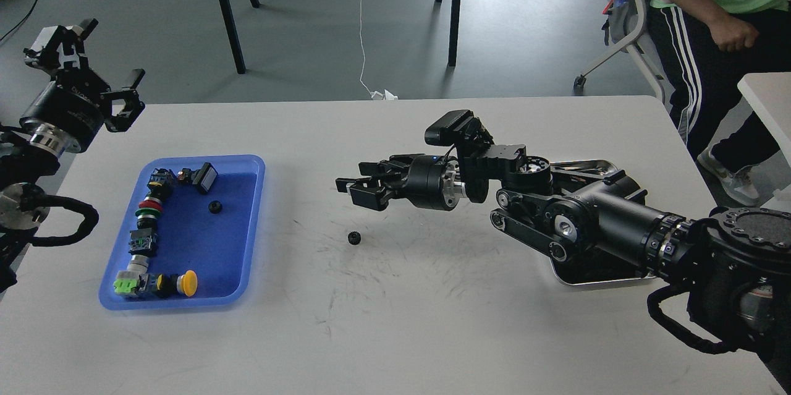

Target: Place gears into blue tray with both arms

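One small black gear (353, 237) lies alone on the white table, in the middle. Another gear (215, 206) rests inside the blue tray (250, 222) at the left. My right gripper (351, 185) hovers above and slightly right of the loose gear, its fingers apart and empty. My left gripper (89, 70) is raised over the table's far left corner, beyond the tray, open and holding nothing.
Several coloured push-button switches (148, 212) line the tray's left side and front. A silver metal tray (584, 166) sits under my right arm at the right. A seated person (710, 5) and chair stand beyond the table's right corner.
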You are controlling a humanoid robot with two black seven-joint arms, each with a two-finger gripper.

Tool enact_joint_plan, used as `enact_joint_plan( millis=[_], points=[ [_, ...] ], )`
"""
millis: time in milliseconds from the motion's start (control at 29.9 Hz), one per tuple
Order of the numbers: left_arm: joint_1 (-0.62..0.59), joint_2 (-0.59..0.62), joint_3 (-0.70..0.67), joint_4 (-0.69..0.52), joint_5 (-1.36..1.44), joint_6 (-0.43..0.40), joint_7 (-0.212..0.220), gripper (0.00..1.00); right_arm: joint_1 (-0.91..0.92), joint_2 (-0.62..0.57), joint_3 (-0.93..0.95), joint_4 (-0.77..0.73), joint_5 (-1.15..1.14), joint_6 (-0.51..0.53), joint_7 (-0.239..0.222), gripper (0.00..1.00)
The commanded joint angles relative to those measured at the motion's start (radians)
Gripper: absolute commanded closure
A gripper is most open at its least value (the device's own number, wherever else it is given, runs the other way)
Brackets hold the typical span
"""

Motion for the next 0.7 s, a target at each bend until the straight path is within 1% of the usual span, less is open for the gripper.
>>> enact_joint_plan(
  millis=[0, 134, 234, 301, 535, 602, 635, 669],
  points=[
    [0.005, 0.030, 0.011, -0.101, 0.015, 0.000, 0.000, 0.01, 0.016, 0.000, 0.086, -0.004, 0.125, 0.001, 0.000, 0.16],
    [-0.007, 0.120, 0.041, -0.146, 0.038, 0.000, 0.000, 0.01, 0.008, 0.000, 0.213, -0.012, 0.252, -0.001, 0.000, 0.15],
    [-0.076, 0.131, 0.058, -0.152, 0.042, 0.000, 0.000, 0.02, 0.008, 0.000, 0.250, -0.042, 0.352, -0.009, 0.000, 0.13],
    [-0.088, 0.119, 0.060, -0.166, 0.035, 0.007, 0.000, 0.02, 0.007, 0.000, 0.252, -0.047, 0.426, -0.015, 0.000, 0.13],
    [-0.072, 0.119, 0.052, -0.264, 0.046, 0.322, 0.000, 0.02, 0.007, -0.021, 0.254, -0.047, 0.590, -0.022, 0.000, 0.13],
    [-0.070, 0.122, 0.045, -0.270, 0.037, 0.401, 0.000, 0.01, 0.010, -0.031, 0.255, -0.049, 0.630, -0.022, 0.000, 0.13],
    [-0.069, 0.119, 0.045, -0.276, 0.035, 0.424, 0.000, 0.01, 0.010, -0.035, 0.254, -0.047, 0.650, -0.024, 0.000, 0.13],
    [-0.067, 0.119, 0.043, -0.285, 0.029, 0.426, 0.000, 0.01, 0.010, -0.037, 0.254, -0.047, 0.662, -0.024, 0.000, 0.13]
  ],
)
